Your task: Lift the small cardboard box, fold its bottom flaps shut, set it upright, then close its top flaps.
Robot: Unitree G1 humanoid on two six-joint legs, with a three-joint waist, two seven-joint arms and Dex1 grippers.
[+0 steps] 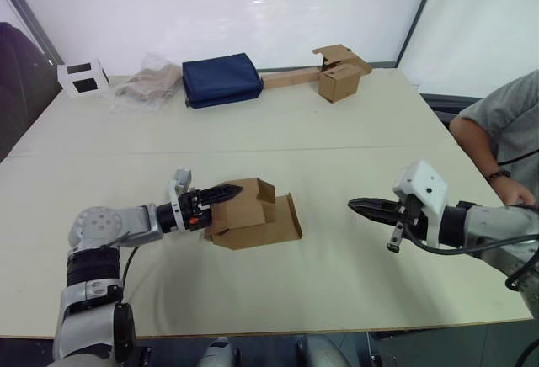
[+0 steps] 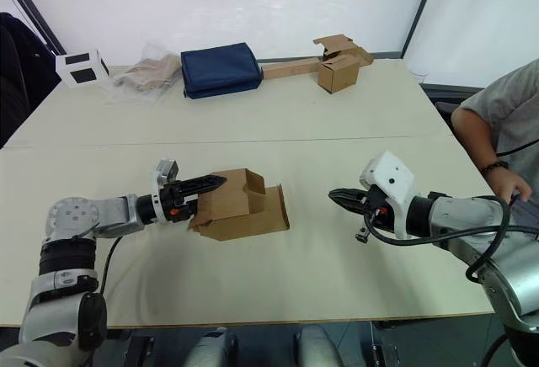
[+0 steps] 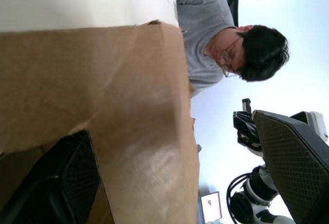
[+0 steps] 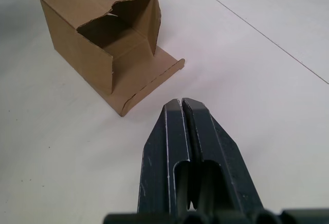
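Here the left gripper [image 1: 221, 194] pinches the small cardboard box [image 1: 251, 217] (inner finger hidden); right gripper [image 4: 182, 106] clenched.

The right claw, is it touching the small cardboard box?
No, the right claw is shut and apart from the small cardboard box, with bare table between them.

I count two cardboard boxes: the small cardboard box [image 1: 248, 215] near me and a similar box [image 1: 338, 81] at the far edge. I also see one navy bag [image 1: 221, 79], one white cube [image 1: 82, 77], one crumpled plastic bag [image 1: 147, 82], two grippers and one person [image 1: 505, 127].
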